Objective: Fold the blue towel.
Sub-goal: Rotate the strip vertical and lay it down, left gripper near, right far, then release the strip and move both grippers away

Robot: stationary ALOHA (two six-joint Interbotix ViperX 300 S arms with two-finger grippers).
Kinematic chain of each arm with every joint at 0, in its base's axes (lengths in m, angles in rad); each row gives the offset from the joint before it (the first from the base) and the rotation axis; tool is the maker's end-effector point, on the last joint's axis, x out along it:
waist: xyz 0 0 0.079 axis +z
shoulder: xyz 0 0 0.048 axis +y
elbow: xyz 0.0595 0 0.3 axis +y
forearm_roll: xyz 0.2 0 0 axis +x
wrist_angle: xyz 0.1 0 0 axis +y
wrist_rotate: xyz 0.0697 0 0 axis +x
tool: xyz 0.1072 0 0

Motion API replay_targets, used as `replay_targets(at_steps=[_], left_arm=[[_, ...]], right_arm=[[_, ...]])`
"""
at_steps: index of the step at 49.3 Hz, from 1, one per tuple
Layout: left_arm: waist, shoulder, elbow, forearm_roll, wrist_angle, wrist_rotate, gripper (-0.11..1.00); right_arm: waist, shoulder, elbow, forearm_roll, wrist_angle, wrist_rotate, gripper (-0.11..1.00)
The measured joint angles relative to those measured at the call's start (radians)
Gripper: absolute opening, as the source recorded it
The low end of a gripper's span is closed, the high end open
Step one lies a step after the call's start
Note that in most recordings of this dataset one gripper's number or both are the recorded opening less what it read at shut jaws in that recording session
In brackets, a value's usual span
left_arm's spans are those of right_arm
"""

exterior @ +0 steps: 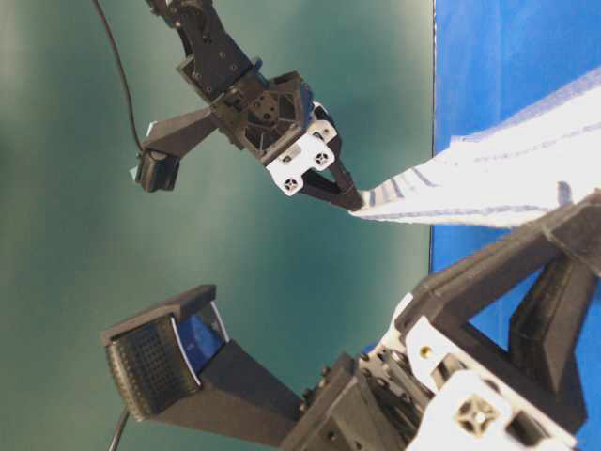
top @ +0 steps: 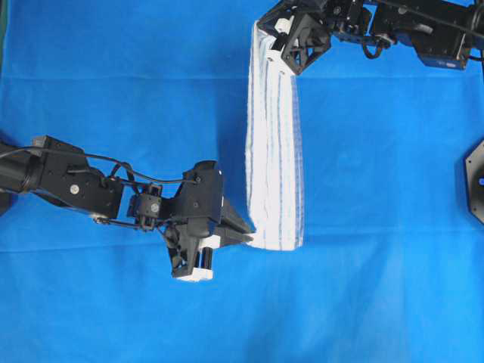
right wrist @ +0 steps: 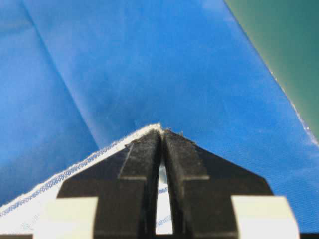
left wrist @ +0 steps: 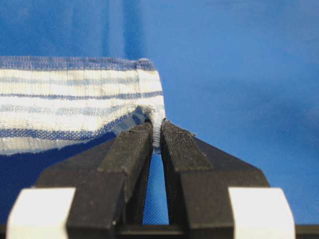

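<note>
Currently, left end effector [top: 246, 237]: fingers nearly closed, pinching a corner of the blue towel [top: 274, 151] at about 6 o'clock in the overhead view; the left wrist view shows the cloth's edge caught between the two black tips.
Right end effector [top: 281, 54]: closed on the towel's opposite end at about 12 o'clock in the overhead view; the right wrist view shows the white hem clamped at the fingertips [right wrist: 149, 149].
Blue towel: stretched as a long narrow band between the two end effectors, running from 12 to 6 o'clock, its light and dark stripes running lengthwise; the table-level view shows its far end lifted, hanging from the right end effector.
Tablecloth [top: 378, 287]: plain blue, covering the desk beneath the towel, with faint creases.
Black mount [top: 475, 180]: at the 3 o'clock edge, well apart from the towel.
</note>
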Motion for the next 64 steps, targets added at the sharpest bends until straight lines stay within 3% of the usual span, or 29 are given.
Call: replay_targets(at_steps=[14, 18, 20, 26, 29, 44, 64], left_arm=[[-0.002, 0.0, 0.0, 0.0, 0.0, 0.0, 0.05], [0.0, 0.0, 0.003, 0.0, 0.003, 0.0, 0.17], [0.0, 0.0, 0.006, 0.0, 0.006, 0.002, 0.27], [0.0, -0.006, 0.023, 0.0, 0.034, 0.002, 0.62], [-0.002, -0.025, 0.037, 0.0, 0.069, 0.008, 0.71], [0.003, -0.184, 0.114, 0.002, 0.291, 0.011, 0.66], [0.13, -0.433, 0.296, 0.002, 0.247, 0.011, 0.66]], right_arm=[[0.005, 0.0, 0.0, 0.0, 0.003, 0.0, 0.05], [0.005, 0.0, 0.0, 0.0, 0.005, -0.002, 0.06], [0.003, 0.0, 0.0, 0.0, 0.005, -0.002, 0.12], [0.005, 0.0, 0.0, 0.0, 0.006, -0.002, 0.48], [0.005, 0.0, 0.0, 0.0, 0.006, -0.002, 0.63], [0.005, -0.067, 0.066, 0.0, 0.015, -0.002, 0.59], [0.043, -0.337, 0.342, 0.0, -0.067, 0.014, 0.59]])
